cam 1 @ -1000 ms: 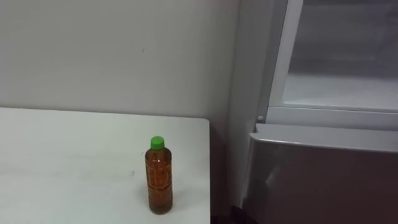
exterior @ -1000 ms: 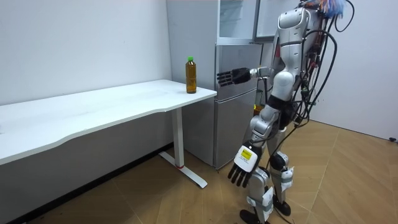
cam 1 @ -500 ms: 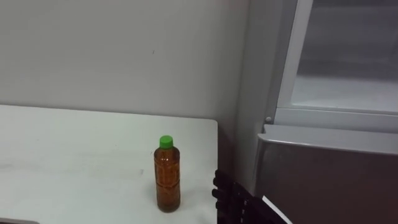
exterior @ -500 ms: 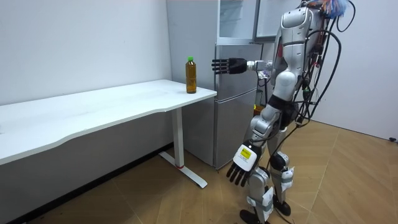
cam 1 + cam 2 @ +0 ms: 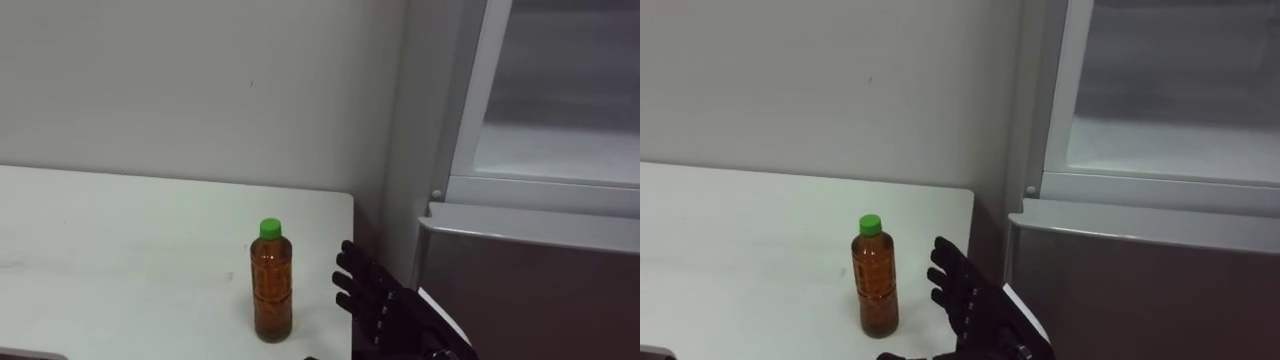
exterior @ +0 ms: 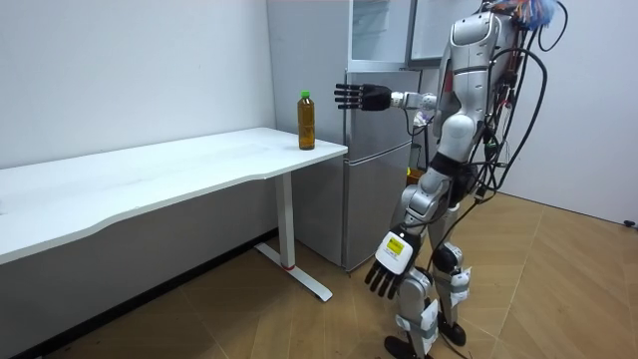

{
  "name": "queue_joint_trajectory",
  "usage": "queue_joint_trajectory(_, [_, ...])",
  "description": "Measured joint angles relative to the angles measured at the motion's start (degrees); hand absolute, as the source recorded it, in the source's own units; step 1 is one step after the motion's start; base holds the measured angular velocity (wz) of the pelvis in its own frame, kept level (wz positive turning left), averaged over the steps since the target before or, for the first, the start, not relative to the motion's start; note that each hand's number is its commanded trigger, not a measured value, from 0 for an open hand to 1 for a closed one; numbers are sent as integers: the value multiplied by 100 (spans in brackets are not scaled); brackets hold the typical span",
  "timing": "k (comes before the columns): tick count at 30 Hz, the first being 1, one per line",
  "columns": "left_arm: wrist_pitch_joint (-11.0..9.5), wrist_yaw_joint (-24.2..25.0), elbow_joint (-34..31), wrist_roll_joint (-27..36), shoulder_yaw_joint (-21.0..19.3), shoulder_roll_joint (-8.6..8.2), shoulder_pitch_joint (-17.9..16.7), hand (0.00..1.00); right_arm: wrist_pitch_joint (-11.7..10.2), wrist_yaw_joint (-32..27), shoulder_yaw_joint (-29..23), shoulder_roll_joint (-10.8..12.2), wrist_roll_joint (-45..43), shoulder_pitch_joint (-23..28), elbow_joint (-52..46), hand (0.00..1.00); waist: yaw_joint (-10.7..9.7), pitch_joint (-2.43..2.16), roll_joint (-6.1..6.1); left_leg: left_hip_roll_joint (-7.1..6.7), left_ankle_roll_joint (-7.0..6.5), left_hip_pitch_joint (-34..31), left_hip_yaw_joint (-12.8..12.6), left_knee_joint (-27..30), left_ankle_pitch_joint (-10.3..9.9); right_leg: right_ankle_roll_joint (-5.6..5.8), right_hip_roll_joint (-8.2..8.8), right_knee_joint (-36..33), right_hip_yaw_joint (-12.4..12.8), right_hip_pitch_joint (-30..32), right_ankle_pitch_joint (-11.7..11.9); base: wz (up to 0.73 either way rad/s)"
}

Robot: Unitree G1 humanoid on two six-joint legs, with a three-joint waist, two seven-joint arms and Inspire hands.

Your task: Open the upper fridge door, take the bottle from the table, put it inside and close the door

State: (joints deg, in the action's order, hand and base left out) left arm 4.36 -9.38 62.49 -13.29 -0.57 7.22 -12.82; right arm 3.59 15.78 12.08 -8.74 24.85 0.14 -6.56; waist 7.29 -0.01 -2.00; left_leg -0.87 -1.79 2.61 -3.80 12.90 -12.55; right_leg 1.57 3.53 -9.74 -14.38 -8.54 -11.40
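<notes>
— Black fingers at the lower centre of the left eye view: which hand is that, and does it hold anything?
— That is the robot's right hand point(image 5: 385, 310), coming in from the lower right. Its fingers are straight and spread, and it holds nothing. The left hand point(image 6: 389, 267) hangs low at the lower centre of the room view, fingers loose, also empty.
— Where is the bottle?
— Just left of the right hand, not touching it. The bottle point(image 5: 273, 285) stands upright near the right-hand corner of the white table point(image 5: 100, 250), with amber liquid inside and its green cap point(image 5: 269, 228) on.
— So how far along is the task?
— Barely begun, I judge. The hand is poised beside the bottle, and grasping, lifting and carrying are all left to do. Farther back, at the frame's upper right, the upper fridge compartment point(image 5: 560, 150) looks open, with a pale shelf inside, above the closed grey lower door point(image 5: 530, 290).
— Any brand or writing?
— None that can be read. The bottle's middle shows a textured band, and I cannot make out any print on it.
</notes>
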Motion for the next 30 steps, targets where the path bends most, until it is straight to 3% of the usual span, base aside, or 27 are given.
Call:
queue_joint_trajectory(7, [1,2,-1,-2,142,44,9,0,-9,-93,244,-5,7,-158,-118,0,61,14,12,-8,6,-12,55,-7,5,0,0,0,-39,7,0,1])
queue_joint_trajectory(15, [0,17,-11,-3,152,51,82,0,-58,-214,261,-6,185,-258,-118,0,85,17,5,-24,8,-56,118,-10,8,0,20,5,-304,15,0,5])
queue_joint_trajectory(30, [24,99,-17,-5,204,87,195,0,-75,-527,427,-20,184,-361,-105,0,98,20,-21,-43,0,-77,167,-12,12,1,35,5,-312,37,0,0])
